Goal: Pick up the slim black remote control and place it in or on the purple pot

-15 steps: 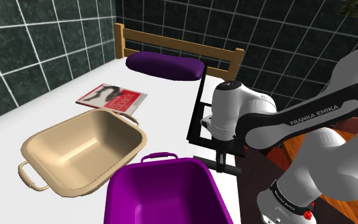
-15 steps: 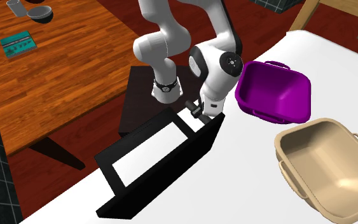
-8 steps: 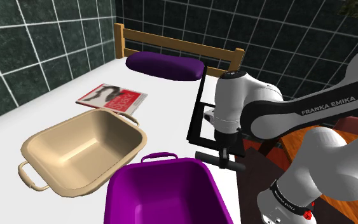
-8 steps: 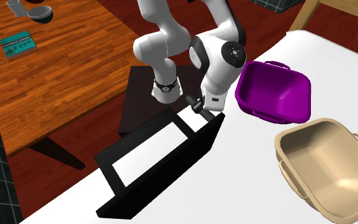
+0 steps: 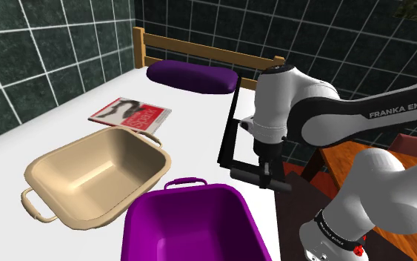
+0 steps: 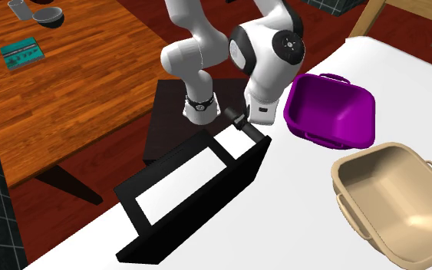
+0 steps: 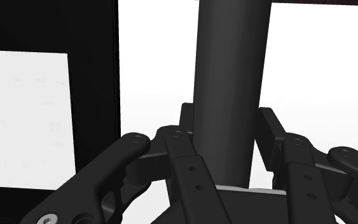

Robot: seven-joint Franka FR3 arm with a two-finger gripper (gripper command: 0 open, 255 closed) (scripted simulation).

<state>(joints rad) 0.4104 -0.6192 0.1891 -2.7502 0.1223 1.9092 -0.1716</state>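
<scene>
Carrying the slim black remote control (image 7: pixel 231 70), clasped by our black two-finger gripper (image 5: pixel 264 175), seems the present step. Next we must bring it over the purple rectangular pot (image 5: pixel 192 226).

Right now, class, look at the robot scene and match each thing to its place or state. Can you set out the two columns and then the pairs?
Things:
1. remote control
2. purple pot
3. magazine
4. purple cushion

Places or states:
A. lying flat on the white surface
B. clasped in the claw
C. empty, beside the beige tub
D. against the wooden headboard

Pairs: 1-B, 2-C, 3-A, 4-D
</scene>
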